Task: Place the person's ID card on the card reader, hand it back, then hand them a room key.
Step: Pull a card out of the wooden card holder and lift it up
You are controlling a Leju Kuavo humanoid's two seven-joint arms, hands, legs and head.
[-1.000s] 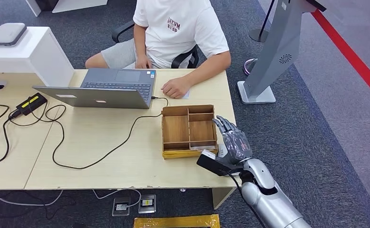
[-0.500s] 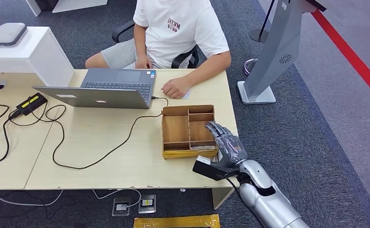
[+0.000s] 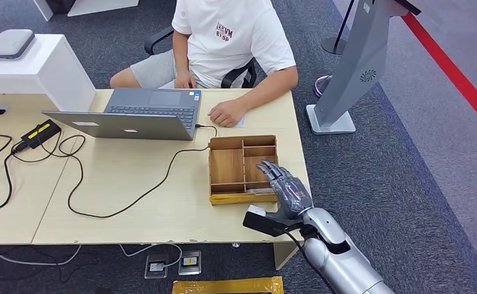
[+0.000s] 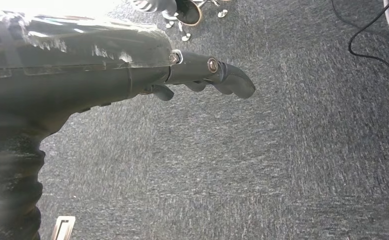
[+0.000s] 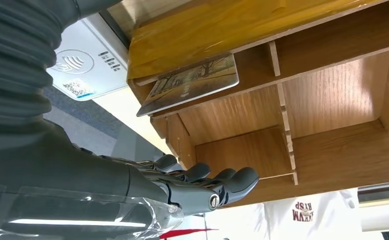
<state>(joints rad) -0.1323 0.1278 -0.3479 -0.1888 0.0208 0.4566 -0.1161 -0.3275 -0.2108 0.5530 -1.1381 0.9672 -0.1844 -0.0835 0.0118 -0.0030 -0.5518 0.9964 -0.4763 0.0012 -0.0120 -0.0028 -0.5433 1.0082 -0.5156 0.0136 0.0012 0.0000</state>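
My right hand hovers over the right-hand compartments of the wooden divided box, fingers stretched out and apart, holding nothing. In the right wrist view the hand reaches along the box, and a picture-printed key card lies in the narrow front compartment. The white card reader lies on the table beside the box's front corner, under my wrist. The person's hand rests on the desk next to a small white card. My left hand hangs over the carpet with nothing in it.
An open laptop stands left of the box, with a black cable looping across the desk. A black power brick lies at the far left. A grey kiosk stand stands to the right of the desk.
My right hand has moved left from beside the box's right edge to above its right compartments. The person and the things on the desk have not moved.
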